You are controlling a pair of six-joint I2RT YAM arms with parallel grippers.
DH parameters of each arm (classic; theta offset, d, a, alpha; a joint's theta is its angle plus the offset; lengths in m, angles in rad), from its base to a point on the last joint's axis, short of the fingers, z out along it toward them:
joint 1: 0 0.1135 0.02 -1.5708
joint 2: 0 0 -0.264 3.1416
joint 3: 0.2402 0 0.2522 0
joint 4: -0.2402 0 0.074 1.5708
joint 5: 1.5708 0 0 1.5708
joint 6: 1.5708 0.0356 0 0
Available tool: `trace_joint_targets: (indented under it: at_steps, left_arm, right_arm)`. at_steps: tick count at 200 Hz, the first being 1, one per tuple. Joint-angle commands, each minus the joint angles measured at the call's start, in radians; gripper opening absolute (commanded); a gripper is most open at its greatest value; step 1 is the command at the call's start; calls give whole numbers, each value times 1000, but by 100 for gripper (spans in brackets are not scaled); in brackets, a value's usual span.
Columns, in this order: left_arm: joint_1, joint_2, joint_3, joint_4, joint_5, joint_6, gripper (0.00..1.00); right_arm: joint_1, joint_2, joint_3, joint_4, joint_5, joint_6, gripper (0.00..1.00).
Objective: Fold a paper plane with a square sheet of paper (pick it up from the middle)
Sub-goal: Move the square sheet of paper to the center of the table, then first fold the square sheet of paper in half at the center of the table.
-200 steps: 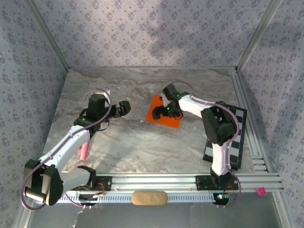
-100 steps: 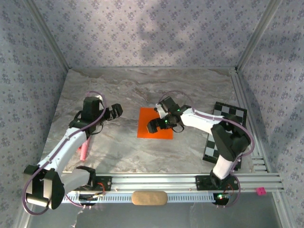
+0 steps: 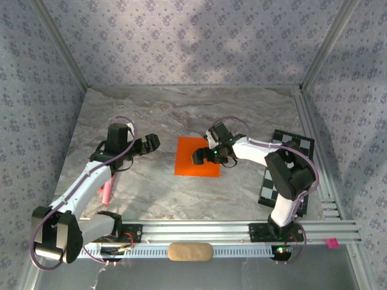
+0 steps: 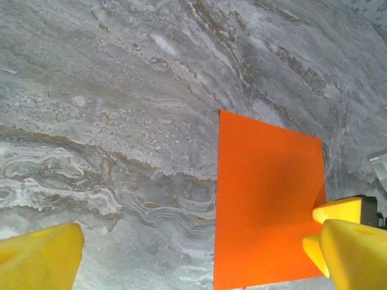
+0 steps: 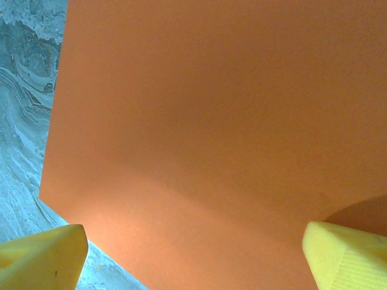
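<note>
**A:** Where was the square sheet of paper (image 3: pixel 188 158)?

**B:** It lay flat and without any crease near the middle of the table (image 3: pixel 157 187), I think so that both arms could reach it.

**A:** And the right gripper (image 3: pixel 198 158)?

**B:** It hung low over the 3 o'clock side of the sheet, jaws wide apart, holding nothing. Probably it was aiming at the middle. Whether its yellow fingers (image 5: pixel 42 254) touched the paper, I could not tell.

**A:** The left gripper (image 3: pixel 152 142)?

**B:** Also spread wide and empty, at 9 o'clock from the sheet, apart from it.

**A:** Was something in the way?

**B:** No. The checkerboard card (image 3: pixel 300 145) at 3 o'clock and the pink stick (image 3: pixel 106 192) at 8 o'clock were well apart from the sheet. Only the flat, thin paper looked difficult to pinch.
</note>
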Motion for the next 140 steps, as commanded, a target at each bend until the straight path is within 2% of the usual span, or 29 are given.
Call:
trace_joint_targets:
  at_steps: [1,71,104,124,140]
  left_arm:
    - [1,13,-5,19,45,4,100]
    - [-2,54,21,4,101,25,100]
    - [-24,94,40,-6,112,25,97]
    - [-45,143,70,-35,110,20,93]
    - [-67,193,109,-71,108,23,89]
  right_arm:
    - [16,40,-15,-36,-31,9,94]
    - [110,64,-19,-57,-23,-54,95]
    - [113,34,-33,-62,21,66,95]
    - [123,-5,-76,28,-35,153,94]
    - [134,-58,-113,97,-32,204,94]
